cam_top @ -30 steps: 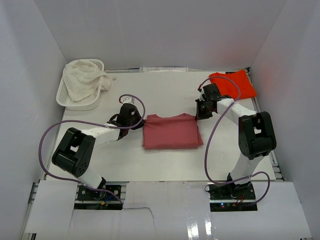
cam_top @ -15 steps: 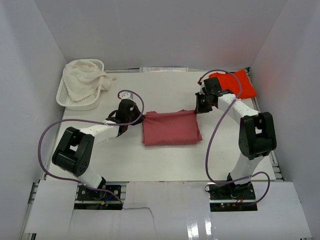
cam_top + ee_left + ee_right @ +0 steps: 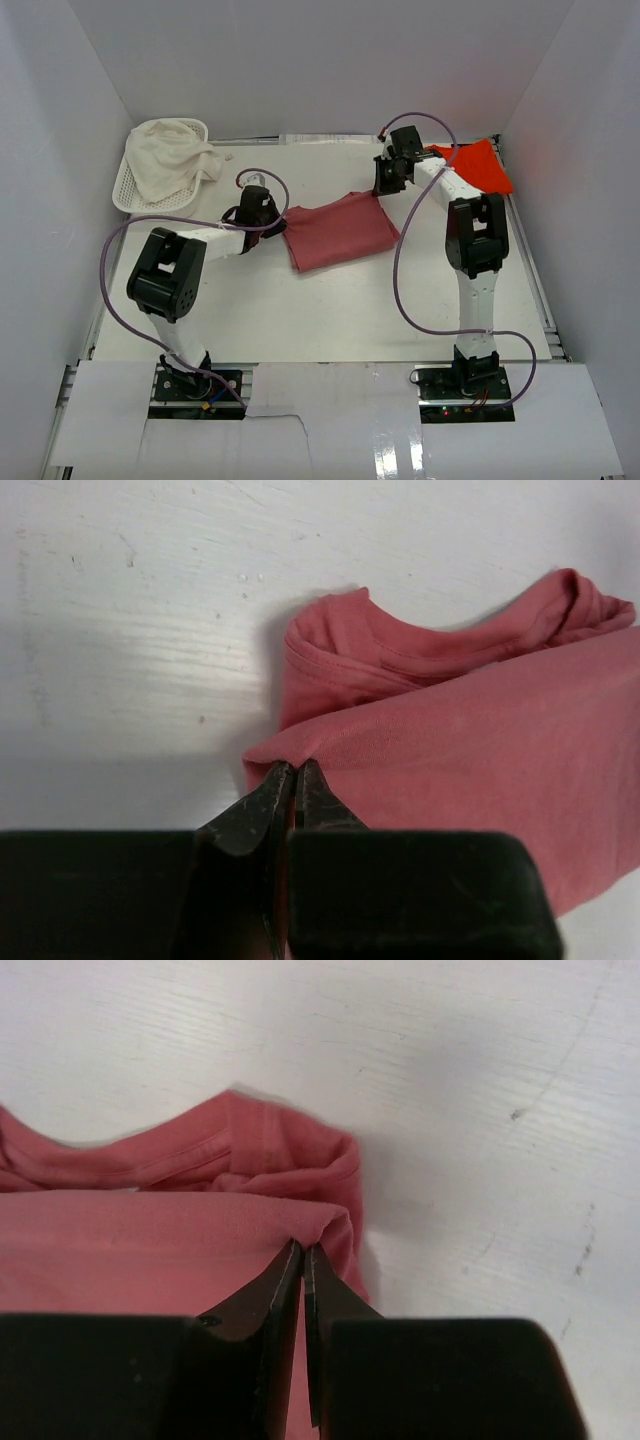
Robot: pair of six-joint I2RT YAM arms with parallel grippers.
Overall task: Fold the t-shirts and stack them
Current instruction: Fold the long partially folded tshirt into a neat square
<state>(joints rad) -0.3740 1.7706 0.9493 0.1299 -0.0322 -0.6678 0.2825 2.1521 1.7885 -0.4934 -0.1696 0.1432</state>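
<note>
Your left claw (image 3: 295,772) grips the rose t-shirt (image 3: 340,235) at its 9 o'clock corner, and your right claw (image 3: 303,1252) grips its 1 o'clock corner. It looks soft and light, so hold the doubled edges.

Robotics lab cell: plain white walls (image 3: 300,70) boxing the table (image 3: 330,320), cabled robot arms (image 3: 478,250) bolted at its near edge.

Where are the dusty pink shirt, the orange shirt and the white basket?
dusty pink shirt (image 3: 340,235), top view, middle of the folded cloth.
orange shirt (image 3: 488,166), top view, its visible middle.
white basket (image 3: 150,209), top view, near lattice wall.
</note>
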